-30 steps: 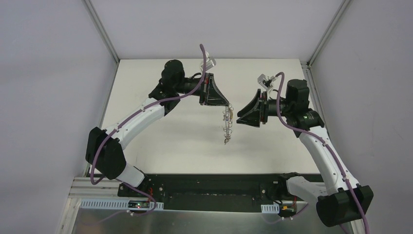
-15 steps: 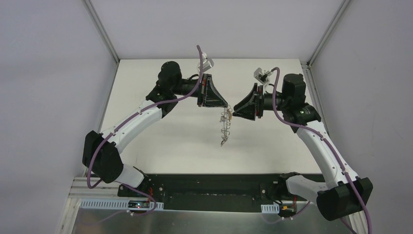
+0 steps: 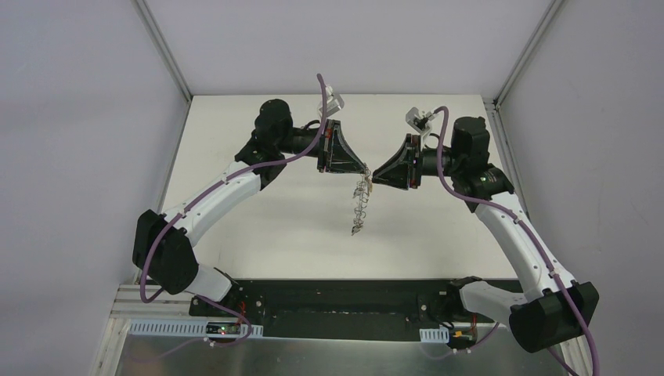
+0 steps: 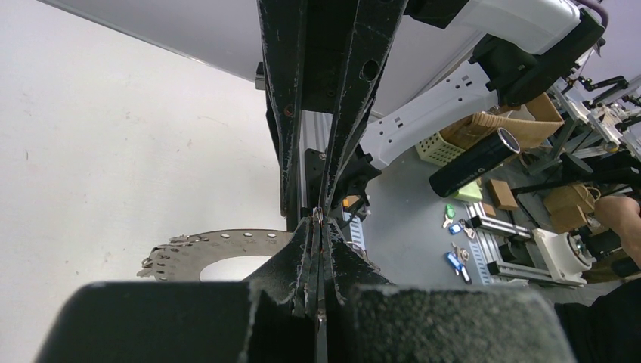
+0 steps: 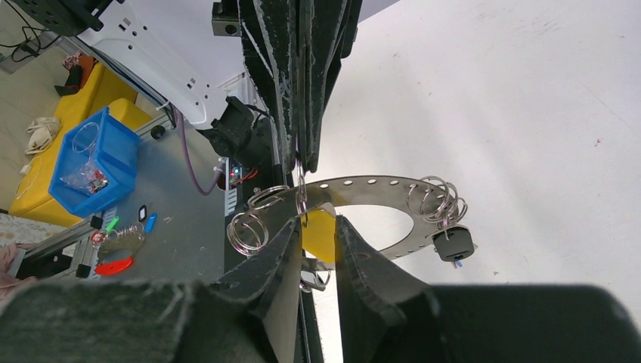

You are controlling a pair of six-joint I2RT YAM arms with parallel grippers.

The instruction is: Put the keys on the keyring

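Left end effector: clenched, grasping the keyring by one of its wire loops. I see the ring spread out to one side of its fingertips.
Right end effector: fingers narrowly apart, tip to tip with the left one. The yellow key sits between them; I cannot tell whether they press it.
Right wrist view only: wire loops on the rim, and a black key hanging under one cluster beyond the fingers.
Top view only: both end effectors meet above the desk, with the ring edge-on and dangling beneath them.
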